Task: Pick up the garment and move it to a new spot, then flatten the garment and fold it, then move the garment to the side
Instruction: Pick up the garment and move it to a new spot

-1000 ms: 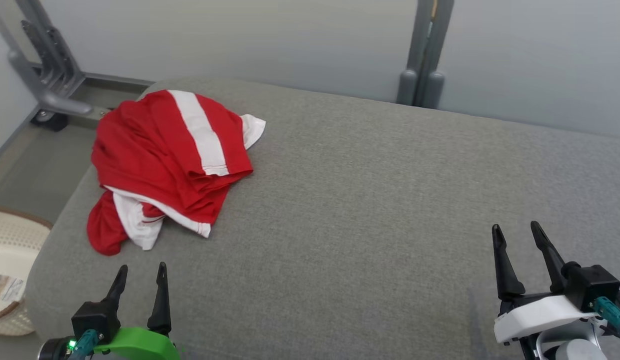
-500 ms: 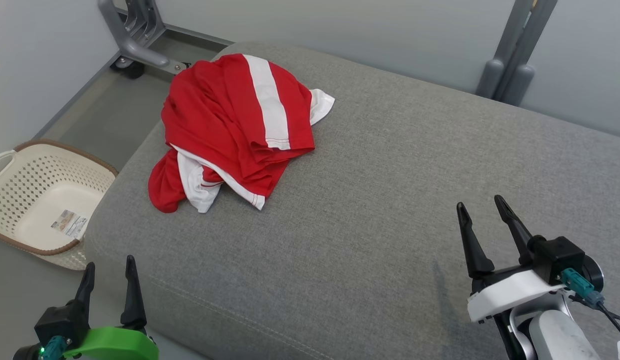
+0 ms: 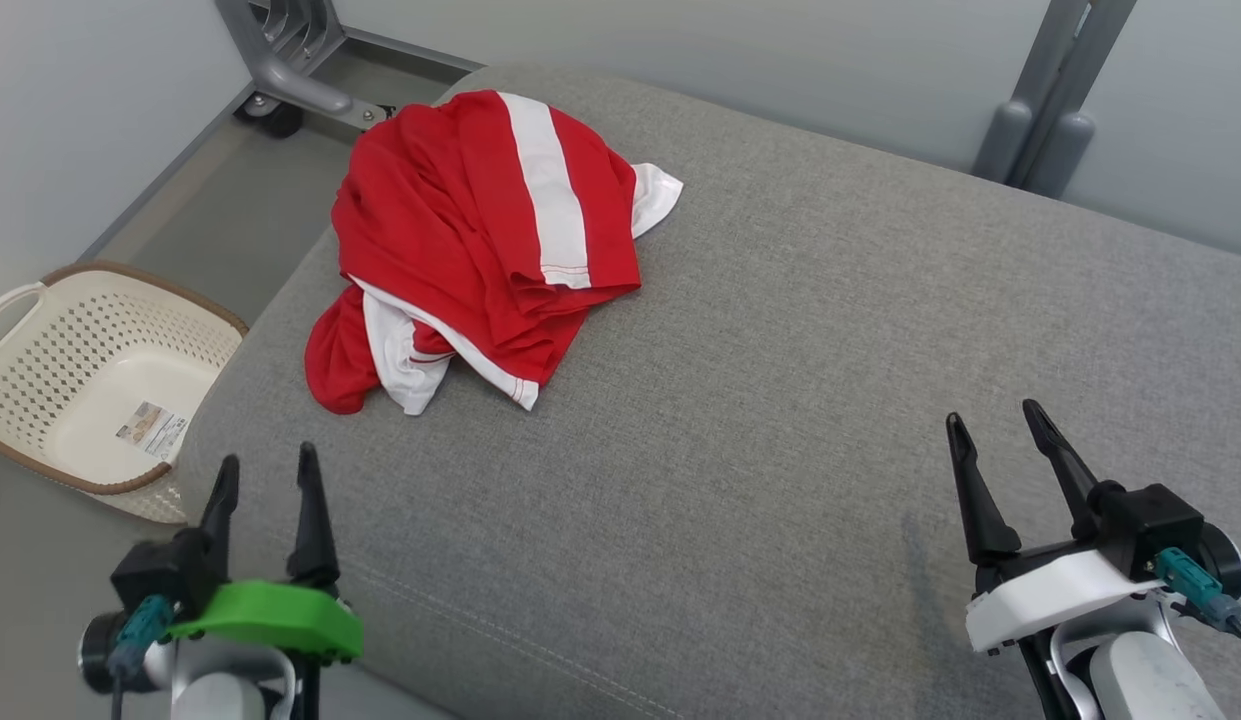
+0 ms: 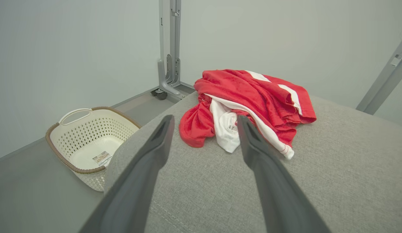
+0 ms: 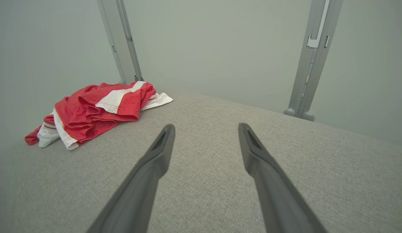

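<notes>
The garment (image 3: 480,240), red with white bands, lies crumpled in a heap at the far left corner of the grey cushion (image 3: 780,400), one red lobe reaching toward the left edge. A pale basket (image 3: 90,335) stands on the floor just off that edge. The left tool (image 3: 267,457) hovers over the near left edge of the cushion, its fingers parted and holding nothing; in its wrist view the heap sits straight ahead between them. The right tool (image 3: 992,413) hangs over the near right part, well apart from the cloth, likewise parted and empty.

This looks like the very first step, with the pickup not yet begun. The next move probably calls for the left tool to reach forward, come down on a raised fold and pinch through several layers, then carry the garment toward the bare middle of the cushion
</notes>
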Tool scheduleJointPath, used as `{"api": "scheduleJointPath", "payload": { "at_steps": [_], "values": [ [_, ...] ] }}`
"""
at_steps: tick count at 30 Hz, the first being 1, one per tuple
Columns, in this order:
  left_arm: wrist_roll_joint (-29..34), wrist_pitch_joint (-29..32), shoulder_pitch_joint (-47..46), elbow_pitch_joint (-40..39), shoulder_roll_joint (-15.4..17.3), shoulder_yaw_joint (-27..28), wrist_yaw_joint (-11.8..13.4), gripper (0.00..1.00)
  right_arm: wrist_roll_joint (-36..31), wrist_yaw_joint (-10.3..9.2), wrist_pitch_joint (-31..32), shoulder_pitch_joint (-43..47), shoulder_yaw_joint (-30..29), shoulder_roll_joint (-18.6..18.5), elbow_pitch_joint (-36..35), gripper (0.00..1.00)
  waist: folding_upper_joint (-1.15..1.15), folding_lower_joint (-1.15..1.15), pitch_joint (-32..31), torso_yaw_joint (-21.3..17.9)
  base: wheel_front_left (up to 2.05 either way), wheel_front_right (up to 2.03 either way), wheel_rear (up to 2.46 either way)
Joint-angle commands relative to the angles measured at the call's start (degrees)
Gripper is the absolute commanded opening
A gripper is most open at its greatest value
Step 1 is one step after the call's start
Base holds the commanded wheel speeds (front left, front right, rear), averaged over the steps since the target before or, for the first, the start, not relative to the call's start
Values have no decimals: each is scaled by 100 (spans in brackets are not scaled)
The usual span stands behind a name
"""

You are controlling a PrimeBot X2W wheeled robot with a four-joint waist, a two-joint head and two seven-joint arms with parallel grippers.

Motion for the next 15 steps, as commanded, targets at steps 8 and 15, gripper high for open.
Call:
{"api": "scheduleJointPath", "payload": {
  "at_steps": [8,15],
  "values": [
    [-799,565,-2065,952,-6,-914,170,100,-184,-2,-18,-187,-77,-342,-249,100,0,0,965,-171,0,0,0],
    [-1567,1336,-3550,1725,-6,-1383,361,100,-214,-2,-18,-477,10,-609,-271,100,0,0,1651,-571,0,0,0]
  ]
}}
